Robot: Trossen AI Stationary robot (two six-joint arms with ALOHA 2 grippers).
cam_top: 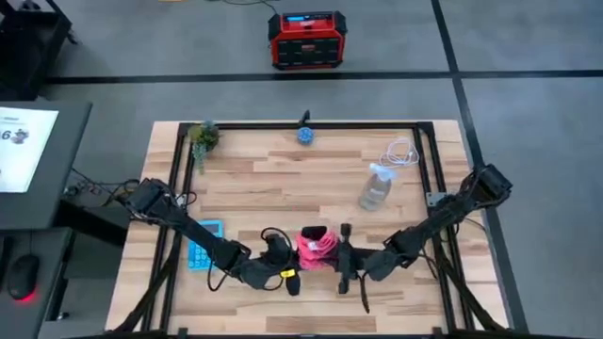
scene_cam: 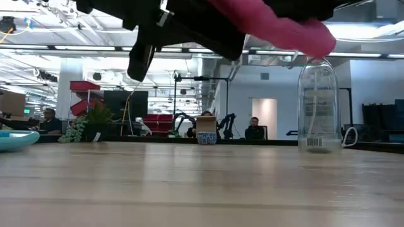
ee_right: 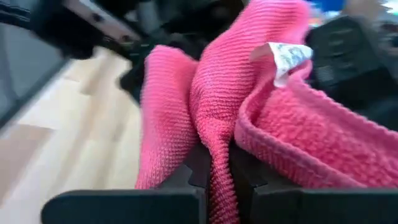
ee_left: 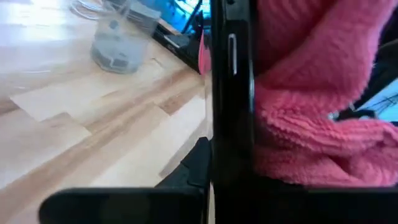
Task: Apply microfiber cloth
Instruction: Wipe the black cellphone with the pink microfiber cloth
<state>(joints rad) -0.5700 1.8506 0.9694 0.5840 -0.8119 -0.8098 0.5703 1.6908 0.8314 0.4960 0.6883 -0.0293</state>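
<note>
High view shows both arms meeting near the tabletop's front edge, with the cloth (cam_top: 317, 247) bunched between them, lifted off the wood. Right gripper (ee_right: 211, 168) has its jaws pinching a fold of the cloth, which drapes up and away from them, its white tag (ee_right: 287, 57) showing. Left gripper (cam_top: 283, 273) holds a black phone (ee_left: 231, 93) on edge, jaws clamped on its lower end as far as the wrist view shows; the cloth lies against the phone's face, on the side toward the right arm. Judging by this, wiping would run along the phone's long axis, with the right arm doing it. A clear bottle (cam_top: 375, 186) stands toward the right edge; whether anything is in it I cannot tell.
</note>
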